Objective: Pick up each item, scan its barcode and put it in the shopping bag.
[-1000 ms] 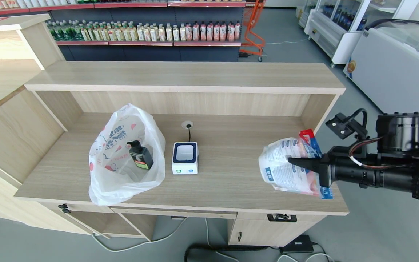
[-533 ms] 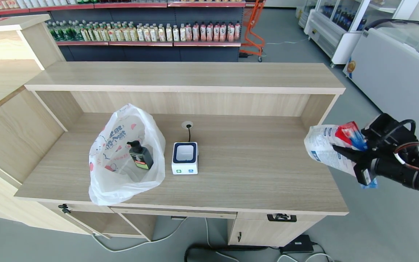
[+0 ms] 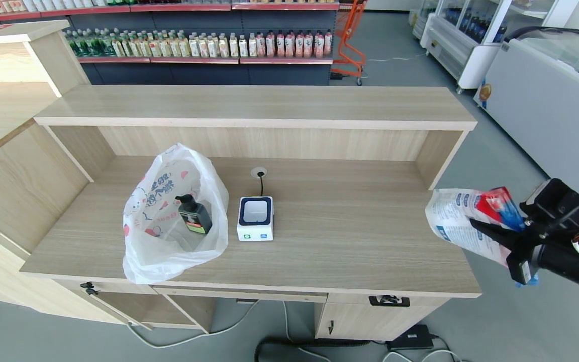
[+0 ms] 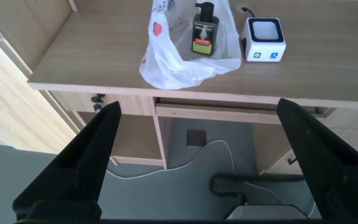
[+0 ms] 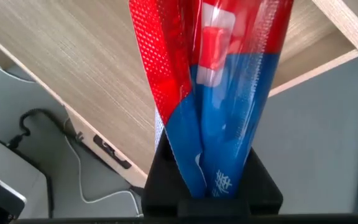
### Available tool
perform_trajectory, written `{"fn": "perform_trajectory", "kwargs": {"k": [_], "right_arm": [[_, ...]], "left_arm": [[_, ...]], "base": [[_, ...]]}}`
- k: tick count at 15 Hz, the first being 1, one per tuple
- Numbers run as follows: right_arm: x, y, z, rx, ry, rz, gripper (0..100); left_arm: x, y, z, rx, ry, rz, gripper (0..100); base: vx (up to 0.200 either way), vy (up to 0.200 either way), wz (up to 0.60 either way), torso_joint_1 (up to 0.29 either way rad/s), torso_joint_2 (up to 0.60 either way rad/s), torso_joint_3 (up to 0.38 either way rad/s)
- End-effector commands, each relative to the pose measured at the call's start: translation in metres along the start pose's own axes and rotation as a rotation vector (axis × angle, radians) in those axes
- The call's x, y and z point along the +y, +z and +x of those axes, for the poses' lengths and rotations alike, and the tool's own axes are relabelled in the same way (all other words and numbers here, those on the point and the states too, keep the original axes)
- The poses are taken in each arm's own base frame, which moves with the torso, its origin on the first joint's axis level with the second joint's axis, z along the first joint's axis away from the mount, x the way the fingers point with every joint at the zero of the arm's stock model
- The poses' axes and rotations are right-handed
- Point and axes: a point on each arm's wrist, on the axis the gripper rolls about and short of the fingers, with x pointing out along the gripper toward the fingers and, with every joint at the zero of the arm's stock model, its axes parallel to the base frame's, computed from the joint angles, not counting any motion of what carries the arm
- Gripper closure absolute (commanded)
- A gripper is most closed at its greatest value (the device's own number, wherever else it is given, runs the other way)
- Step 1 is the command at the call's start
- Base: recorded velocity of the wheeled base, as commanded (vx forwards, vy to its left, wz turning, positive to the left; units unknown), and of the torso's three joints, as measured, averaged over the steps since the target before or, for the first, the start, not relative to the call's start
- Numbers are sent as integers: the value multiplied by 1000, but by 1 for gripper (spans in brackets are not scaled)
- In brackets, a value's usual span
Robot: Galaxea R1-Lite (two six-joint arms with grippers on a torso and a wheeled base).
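While the pale wood-grain counter [image 3: 345,236] is stretching wide and flat, a crinkled, thin white plastic shopping bag [image 3: 143,256] is slumping open on its left part. At the counter's right end, the right gripper [image 3: 495,234] is holding a glossy white pouch [image 3: 458,221] in the air, jaws clamped on its red-and-blue sealed end. A boxy white scanner [image 3: 256,218] is sitting just beside the bag, and a dark pump bottle [image 3: 195,216] is standing upright inside it. The left gripper [image 4: 199,106] is hanging in front of the counter, jaws wide apart.

shop, drink shelves [image 3: 199,44], checkout counter [image 3: 319,236]
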Motion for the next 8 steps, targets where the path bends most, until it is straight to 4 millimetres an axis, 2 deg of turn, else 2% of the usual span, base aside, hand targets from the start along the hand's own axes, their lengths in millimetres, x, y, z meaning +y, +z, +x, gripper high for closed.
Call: {"fn": "perform_trajectory", "kwargs": {"k": [1, 5, 8], "right_arm": [[5, 4, -10, -23, 6, 29, 100], [11, 12, -16, -67, 29, 136, 100], [11, 13, -20, -75, 27, 187, 100]], "left_arm": [[0, 0, 0, 0, 0, -1, 0], [0, 0, 0, 0, 2, 1, 0], [0, 0, 0, 0, 2, -3, 0]], "base": [[200, 200, 0, 2, 2, 2], [200, 200, 0, 0, -2, 5], [0, 0, 0, 0, 0, 0]]}}
